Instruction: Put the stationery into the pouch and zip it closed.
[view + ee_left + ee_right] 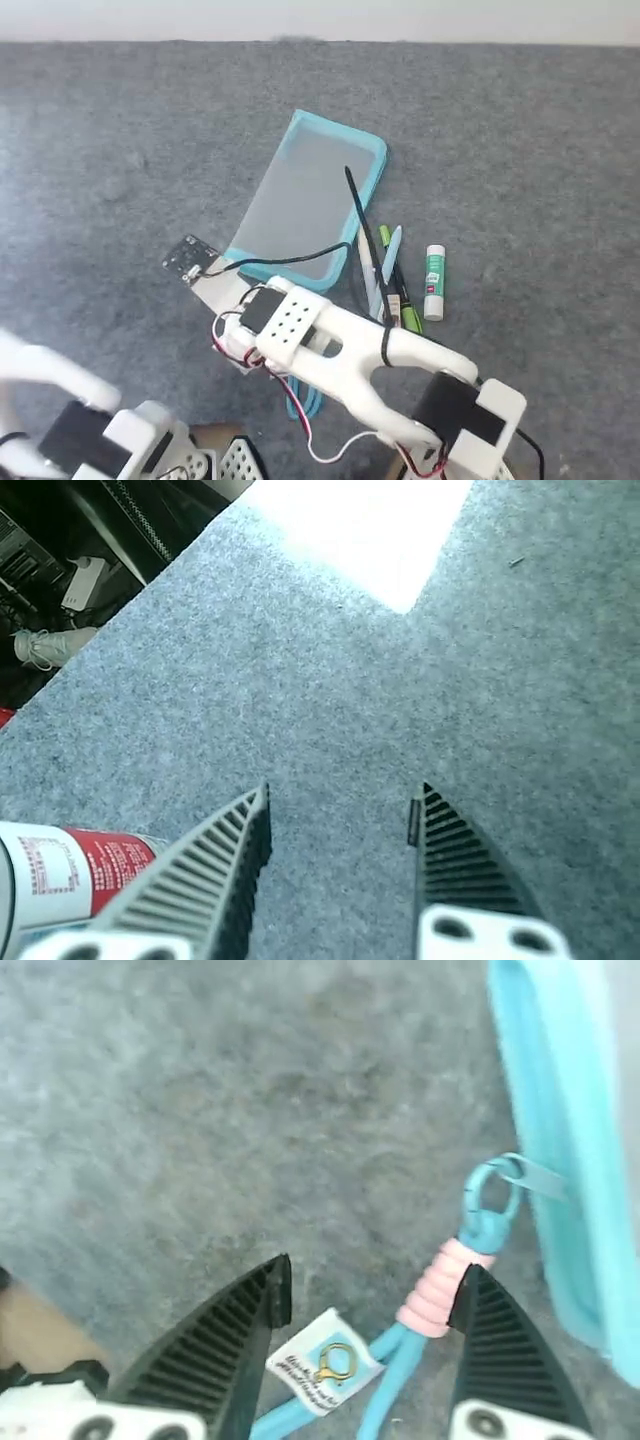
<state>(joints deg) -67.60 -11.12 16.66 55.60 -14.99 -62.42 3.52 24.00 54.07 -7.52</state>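
Observation:
The light-blue pouch (310, 200) with a grey see-through face lies flat mid-table. Beside it lie a black pen (362, 225), a white pen (367, 268), a pale-blue pen (391, 252), a green marker (408, 315) and a glue stick (434, 283). My right gripper (370, 1290) is open just above the pouch's zip cord (400, 1345), close to its pink bead (437, 1295) and white tag (318, 1362); the pouch edge (560, 1160) is beside it. In the high view that gripper (215, 280) sits at the pouch's near corner. My left gripper (342, 810) is open over bare carpet.
Grey carpet (120, 150) covers the table. The blue cord's loop (303, 400) trails under the right arm (400, 360). A red-and-white cylinder (60, 865) lies near the left gripper. The left arm's base (90, 430) is at the near left.

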